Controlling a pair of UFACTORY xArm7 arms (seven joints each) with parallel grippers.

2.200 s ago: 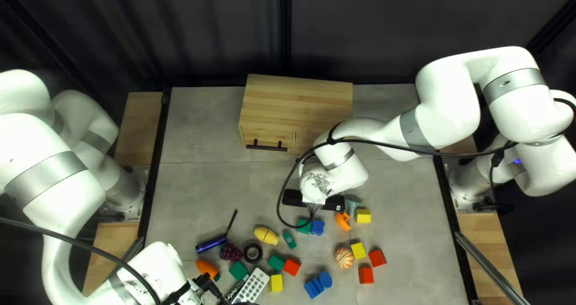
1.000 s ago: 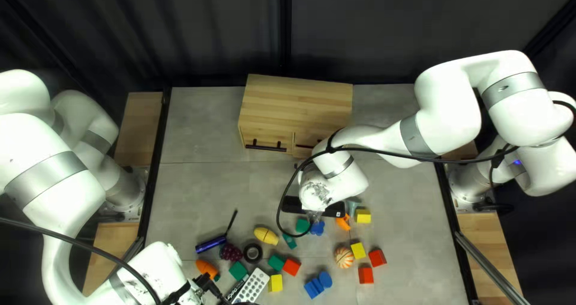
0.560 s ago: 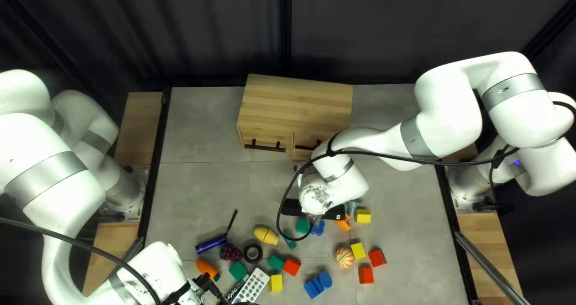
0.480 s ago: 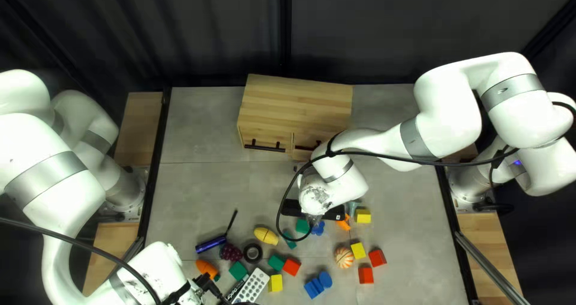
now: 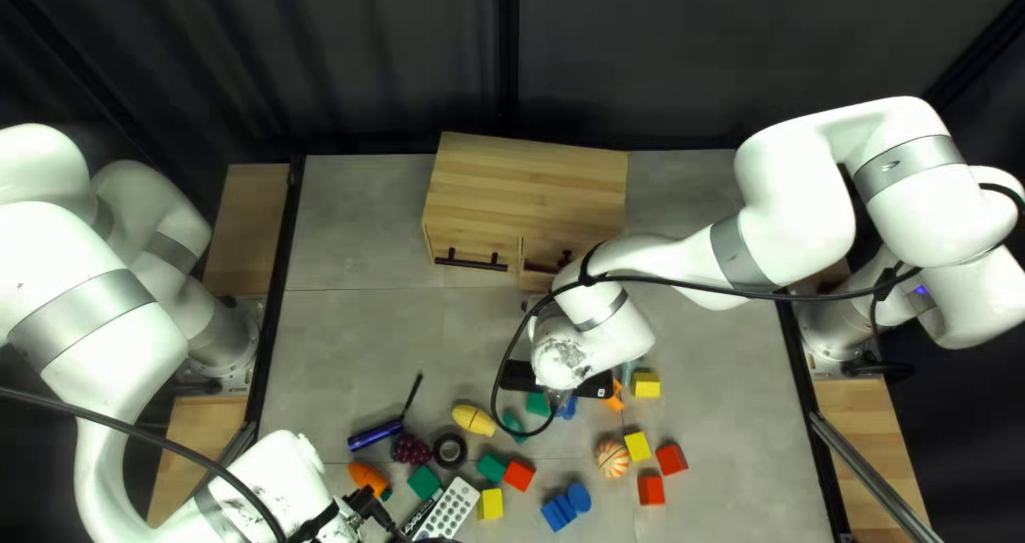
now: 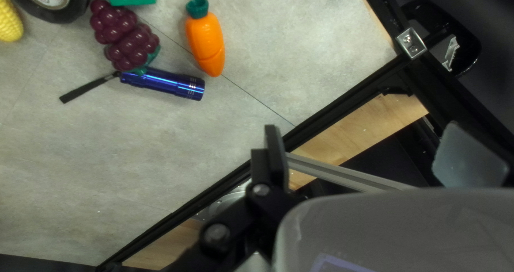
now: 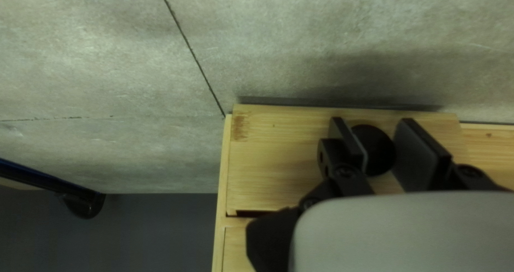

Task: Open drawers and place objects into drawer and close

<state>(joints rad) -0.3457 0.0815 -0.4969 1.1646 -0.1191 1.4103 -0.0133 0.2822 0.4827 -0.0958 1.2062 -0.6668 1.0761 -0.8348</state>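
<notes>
In the top left view my right gripper [image 5: 553, 322] reaches the wooden cabinet [image 5: 523, 185] from its front, its fingertips hidden. One drawer [image 5: 536, 277] stands a little out from the cabinet; the drawer with the long black handle [image 5: 471, 261] is closed. The right wrist view has my right gripper [image 7: 373, 123] shut on a dark round handle [image 7: 377, 149] of the pulled drawer [image 7: 278, 159]. My left gripper [image 5: 368, 506] is low over the near left of the table, beside the orange carrot [image 5: 368, 479]. Seen from its wrist, my left gripper [image 6: 364, 126] stands open and empty.
Beside the carrot [image 6: 206, 42] lie toy grapes [image 6: 126, 36] and a blue flashlight [image 6: 163, 83]. Tape [image 5: 450, 450], a toy corn [image 5: 473, 420], a striped ball [image 5: 612, 459] and several coloured blocks spread over the near table. A black case [image 5: 517, 373] lies partly under the right wrist.
The drawer at my right gripper has come outward from the cabinet, toward the table's near edge. My right arm has shifted slightly with it. My left arm has stayed still.
</notes>
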